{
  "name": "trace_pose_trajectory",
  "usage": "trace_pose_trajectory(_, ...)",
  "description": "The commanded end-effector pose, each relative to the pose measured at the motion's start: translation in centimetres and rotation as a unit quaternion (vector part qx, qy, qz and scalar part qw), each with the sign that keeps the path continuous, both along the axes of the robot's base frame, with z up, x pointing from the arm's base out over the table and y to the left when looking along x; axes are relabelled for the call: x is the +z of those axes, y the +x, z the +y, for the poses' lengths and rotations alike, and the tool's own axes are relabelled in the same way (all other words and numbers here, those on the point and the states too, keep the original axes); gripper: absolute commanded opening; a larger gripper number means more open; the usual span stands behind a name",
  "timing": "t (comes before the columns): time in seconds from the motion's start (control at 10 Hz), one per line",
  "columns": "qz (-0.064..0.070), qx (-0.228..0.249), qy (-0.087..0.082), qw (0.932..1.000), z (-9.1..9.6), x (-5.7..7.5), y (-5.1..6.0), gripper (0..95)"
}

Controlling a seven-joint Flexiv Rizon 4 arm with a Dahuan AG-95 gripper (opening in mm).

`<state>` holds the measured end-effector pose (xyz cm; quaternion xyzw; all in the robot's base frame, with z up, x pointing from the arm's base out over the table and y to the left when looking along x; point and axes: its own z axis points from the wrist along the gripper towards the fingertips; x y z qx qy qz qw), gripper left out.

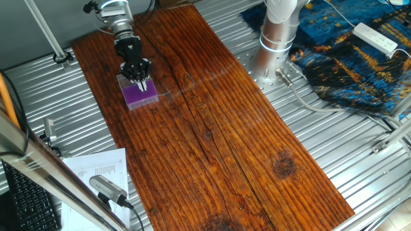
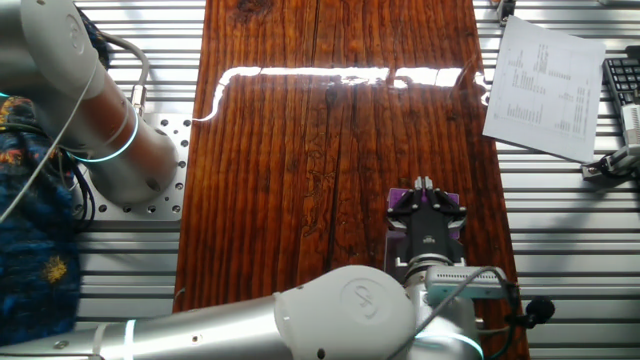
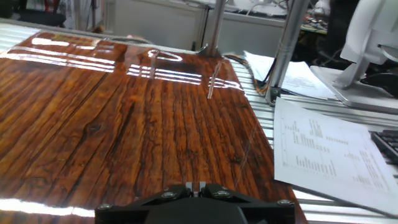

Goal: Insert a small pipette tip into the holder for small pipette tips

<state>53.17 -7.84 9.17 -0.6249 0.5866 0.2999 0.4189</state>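
The holder for small pipette tips (image 1: 144,97) is a small clear box with a purple top, standing near the far left edge of the wooden board (image 1: 218,128). My gripper (image 1: 140,83) hangs at a slant over it, fingertips just above the purple rack. From the other side the gripper (image 2: 424,184) covers most of the holder (image 2: 399,200). In the hand view the gripper (image 3: 194,185) has its fingers nearly together, with nothing to be seen between them. The holder is hidden below the hand there.
Pale thin reflections (image 3: 212,81) (image 3: 152,63) lie further along the board. Printed sheets (image 3: 323,149) rest on the metal table beside the board. The arm's base (image 1: 276,45), a patterned cloth (image 1: 359,58) and a power strip (image 1: 376,37) sit at the far side.
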Motion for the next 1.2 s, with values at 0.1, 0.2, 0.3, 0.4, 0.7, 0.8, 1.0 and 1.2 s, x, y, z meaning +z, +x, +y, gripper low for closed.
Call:
trace_pose_trajectory(0.1,-0.002,0.016,-0.004,0.9999,0.0,-0.1,0.0,0.0)
trace_pose_trajectory(0.2,-0.003,0.021,-0.004,0.9998,-0.1,-0.3,0.0,0.0)
trace_pose_trajectory(0.3,-0.010,0.027,-0.004,0.9996,-0.1,-0.6,0.0,0.0)
trace_pose_trajectory(0.4,-0.011,0.027,-0.001,0.9996,-0.1,-0.7,0.0,0.0)
trace_pose_trajectory(0.7,-0.018,0.028,0.005,0.9994,-0.1,-0.8,0.0,0.0)
trace_pose_trajectory(0.8,-0.022,0.030,0.006,0.9993,-0.1,-0.8,0.0,0.0)
trace_pose_trajectory(1.0,-0.023,0.029,0.009,0.9993,-0.2,-0.9,-0.2,0.0)
trace_pose_trajectory(1.2,-0.026,0.027,0.011,0.9992,-0.3,-1.2,-0.4,0.0)
